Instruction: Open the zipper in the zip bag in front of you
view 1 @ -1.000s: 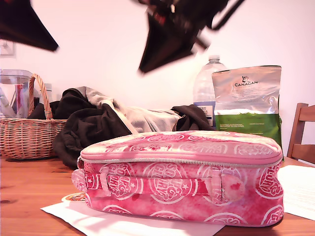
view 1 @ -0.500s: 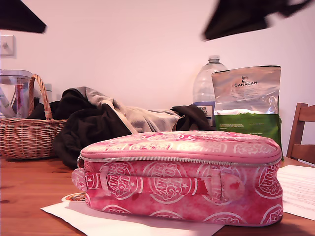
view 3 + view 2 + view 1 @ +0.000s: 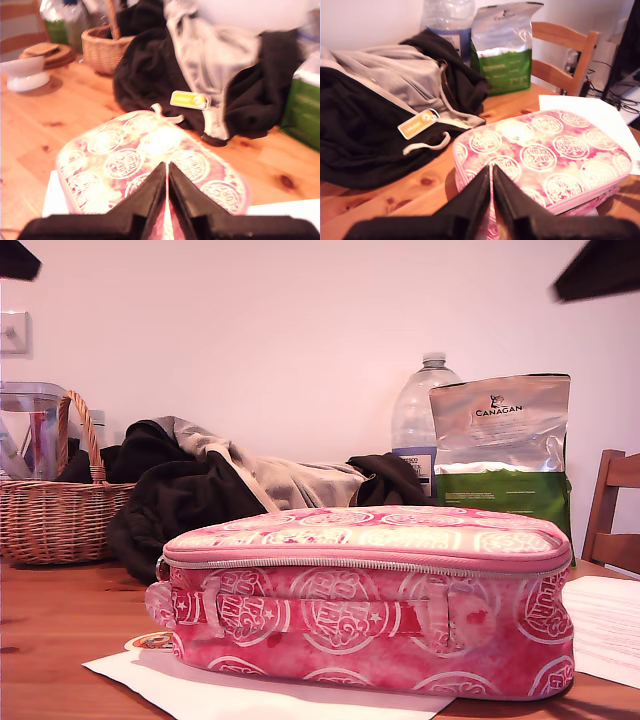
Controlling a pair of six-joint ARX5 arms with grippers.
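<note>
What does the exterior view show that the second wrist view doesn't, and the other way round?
Only the exterior view shows the zipper, closed along the zip bag's side, and its strap handle. Only the second wrist view shows my second gripper, fingers together above the bag's top, and a white bowl. Both show the bag, the wicker basket and the dark clothing pile.

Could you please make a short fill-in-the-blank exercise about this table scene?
1. The zipper on the pink zip bag is fully ____.
2. In the exterior view, the wicker basket stands on the ____ side.
3. The foil pouch has a silver top and a ____ lower part.
4. My first pincer has its fingers pressed ____.

Missing words: closed; left; green; together
</note>
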